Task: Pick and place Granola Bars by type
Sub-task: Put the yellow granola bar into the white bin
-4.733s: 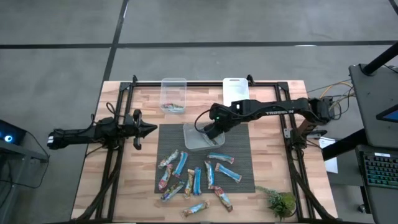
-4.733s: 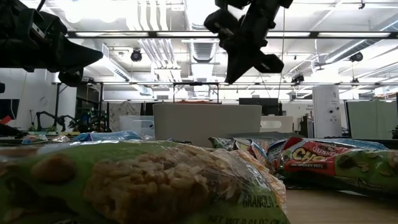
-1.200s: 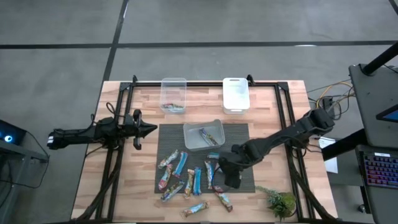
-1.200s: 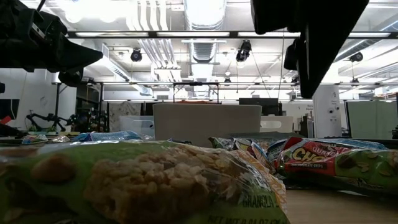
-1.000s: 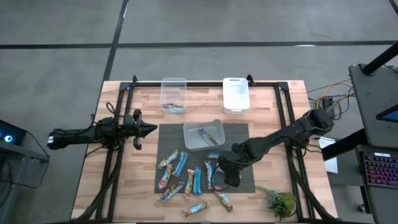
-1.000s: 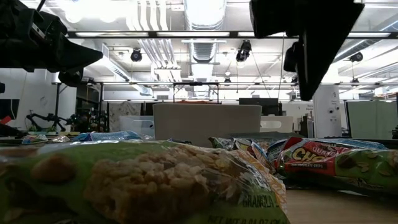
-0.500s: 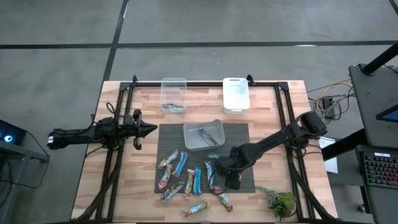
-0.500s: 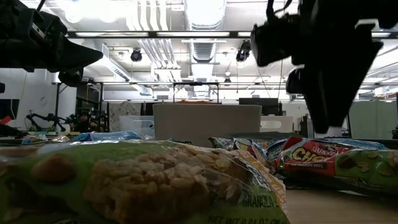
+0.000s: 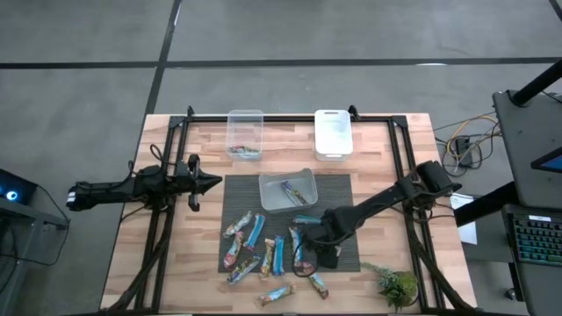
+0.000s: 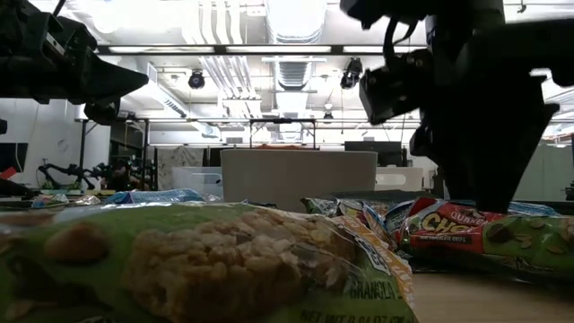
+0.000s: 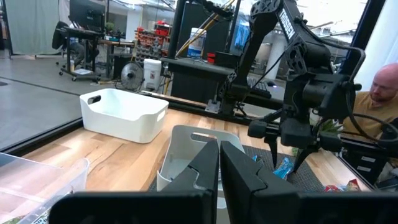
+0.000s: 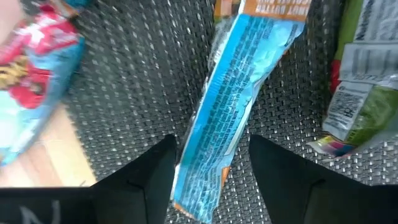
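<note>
Several granola bars [image 9: 263, 250] in blue and multicoloured wrappers lie flat on a dark woven mat [image 9: 342, 197]. My right gripper [image 9: 318, 252] is low over the mat's right part, pointing down and open. Its two fingers [image 12: 155, 171] stand on either side of one end of a blue-wrapped bar [image 12: 239, 93] that lies flat on the mat. In the low view this gripper [image 10: 489, 193] reaches down to the bars [image 10: 466, 229]. My left gripper [image 9: 211, 183] waits shut above the table's left side, left of the mat. My right gripper comes from above with its fingers across the blue bar, near the bar's end [image 12: 202, 186]. One finger [image 12: 163, 163] stands right beside the wrapper's edge; whether it touches the wrapper I cannot tell. The bar lies flat on the mat.
A clear tub [image 9: 287, 190] with one bar in it stands at the mat's far edge. Another clear tub [image 9: 245, 133] with a bar and a white tub [image 9: 333, 132] stand at the table's far edge. A small green plant [image 9: 395, 283] is at the near right corner.
My right gripper has come down over the right part of the mat, from well above the bars to just above them, and its fingers have opened. The bars have stayed where they were.
</note>
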